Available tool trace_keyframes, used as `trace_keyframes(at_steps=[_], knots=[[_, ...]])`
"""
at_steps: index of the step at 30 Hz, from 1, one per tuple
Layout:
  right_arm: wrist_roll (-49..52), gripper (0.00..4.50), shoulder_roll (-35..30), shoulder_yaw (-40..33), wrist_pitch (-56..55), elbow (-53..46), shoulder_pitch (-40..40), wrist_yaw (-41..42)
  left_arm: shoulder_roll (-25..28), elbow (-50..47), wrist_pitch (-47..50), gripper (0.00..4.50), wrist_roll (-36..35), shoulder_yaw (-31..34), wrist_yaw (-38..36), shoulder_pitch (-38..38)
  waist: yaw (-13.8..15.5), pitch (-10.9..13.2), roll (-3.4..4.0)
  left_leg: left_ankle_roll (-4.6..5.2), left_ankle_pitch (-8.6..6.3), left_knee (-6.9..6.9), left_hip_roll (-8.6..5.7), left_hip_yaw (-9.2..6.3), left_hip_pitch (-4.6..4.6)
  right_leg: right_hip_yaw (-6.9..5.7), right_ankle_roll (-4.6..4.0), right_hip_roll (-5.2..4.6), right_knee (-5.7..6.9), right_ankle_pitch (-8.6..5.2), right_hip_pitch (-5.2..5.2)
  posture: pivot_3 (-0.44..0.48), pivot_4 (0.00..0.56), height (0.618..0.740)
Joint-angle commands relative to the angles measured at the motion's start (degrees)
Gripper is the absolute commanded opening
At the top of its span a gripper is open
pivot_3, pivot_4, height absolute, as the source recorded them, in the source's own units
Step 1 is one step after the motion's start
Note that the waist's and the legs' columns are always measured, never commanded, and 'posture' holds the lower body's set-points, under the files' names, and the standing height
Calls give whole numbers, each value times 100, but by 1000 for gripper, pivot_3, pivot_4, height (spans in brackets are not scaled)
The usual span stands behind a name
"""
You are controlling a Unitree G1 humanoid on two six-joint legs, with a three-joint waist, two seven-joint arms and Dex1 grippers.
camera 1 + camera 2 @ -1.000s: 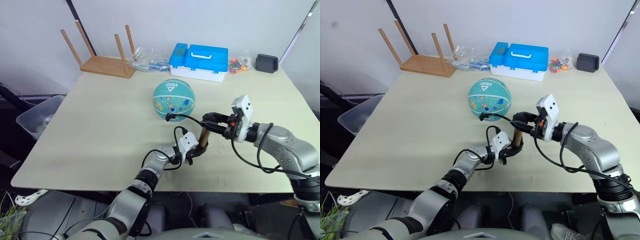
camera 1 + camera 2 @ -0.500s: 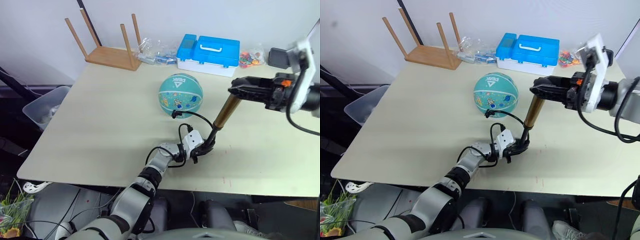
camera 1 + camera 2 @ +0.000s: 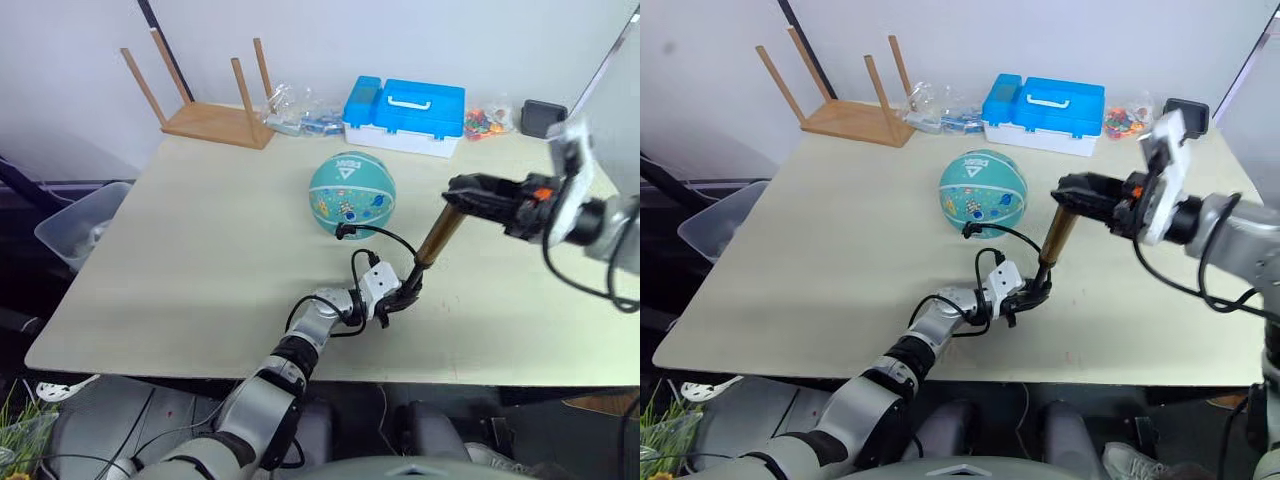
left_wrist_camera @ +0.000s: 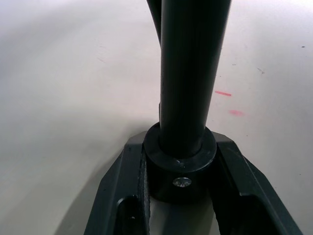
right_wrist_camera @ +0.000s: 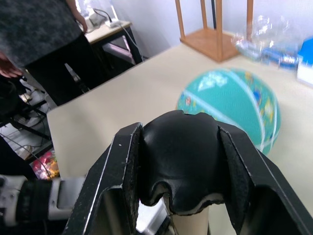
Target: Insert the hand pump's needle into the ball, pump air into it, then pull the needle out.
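Left gripper [image 3: 398, 297]: I am clamping the hand pump [image 3: 432, 240] at its black base collar, low on the table [image 3: 200, 240].

Right gripper [image 3: 462, 190]: I am clamping the black handle, barrel tilting up between.

Pump: rigid and light, I judge; best held at both ends.

Hose [image 3: 375, 238]: limp, running to the ball [image 3: 351, 195] beyond, mid-table.

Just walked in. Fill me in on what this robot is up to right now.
It is pumping up the ball on the table. The left gripper clamps the base of the hand pump against the tabletop, and the right gripper grips the black handle at the top, jaws closed around it. The pump leans toward the right gripper with its gold barrel drawn out. A thin black hose runs from the pump to the near side of the ball.
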Motion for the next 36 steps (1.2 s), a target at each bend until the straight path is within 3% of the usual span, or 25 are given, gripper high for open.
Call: trace_keyframes(at_steps=[1, 5, 8, 12, 18, 22, 24, 28, 32, 36], knots=[[-1040, 1595, 232, 988, -248, 395, 592, 123, 83, 480, 306, 1090, 107, -36, -26, 347, -22, -18, -3, 0, 0, 0, 1, 0, 2, 0, 1, 0, 1, 0, 1, 0, 150, 740], [-2287, 1595, 805, 1984, -1141, 1247, 1175, 292, 89, 411, 340, 1090, 102, -20, -35, 366, -33, -96, -31, 0, 0, -5, 11, -2, 14, 2, -2, 18, 0, -1, 5, 0, 150, 740], [-2782, 1595, 1099, 2300, -1519, 1576, 1373, 353, 144, 358, 365, 1090, 94, 0, -59, 381, -47, -106, -43, -1, -1, -8, 14, 1, 43, 8, -3, 21, 0, -2, 27, 0, 150, 740], [-3001, 1595, 1157, 2175, -1644, 1538, 1374, 444, 209, 344, 372, 1090, 103, -6, -88, 394, -79, -107, -52, -3, -3, -23, 27, 4, 107, 14, -11, 24, -3, -10, 70, 0, 150, 740], [-2846, 1595, 830, 1549, -1573, 1218, 1158, 524, 165, 398, 383, 1090, 118, -36, -95, 331, -55, -100, -38, -3, -3, -25, 46, -1, 102, 5, -14, 29, -3, -11, 72, 0, 150, 740], [-2554, 1595, 671, 1185, -1343, 806, 1058, 515, 140, 424, 381, 1090, 117, -42, -97, 300, -10, -82, -38, -3, -3, -24, 39, -1, 91, 4, -13, 21, -6, -11, 68, 0, 150, 740], [-1984, 1595, 561, 663, -1025, 408, 848, 458, 147, 436, 376, 1090, 120, -42, -101, 292, 7, -55, -28, -3, -3, -24, 36, -1, 87, 4, -13, 19, -8, -11, 67, 0, 150, 740], [-759, 1595, 240, -303, -273, -40, 171, 252, 172, 454, 364, 1090, 127, -50, -129, 303, 36, -10, 4, -3, 0, -9, 10, -6, -8, 0, -19, -7, -3, 4, -11, 0, 150, 740], [231, 1595, -349, -933, 398, 55, -775, 18, 168, 456, 348, 1090, 136, -87, -149, 350, 85, 64, 37, -2, 0, -2, -22, -2, -28, 2, -22, -22, -4, 13, -22, 0, 150, 740], [874, 1595, -781, -1187, 811, 404, -1578, -262, 114, 456, 344, 1090, 142, -129, -136, 368, 123, 105, 24, -1, 0, -3, -25, -8, -33, -2, -22, -22, -6, 13, -29, 0, 150, 740]])
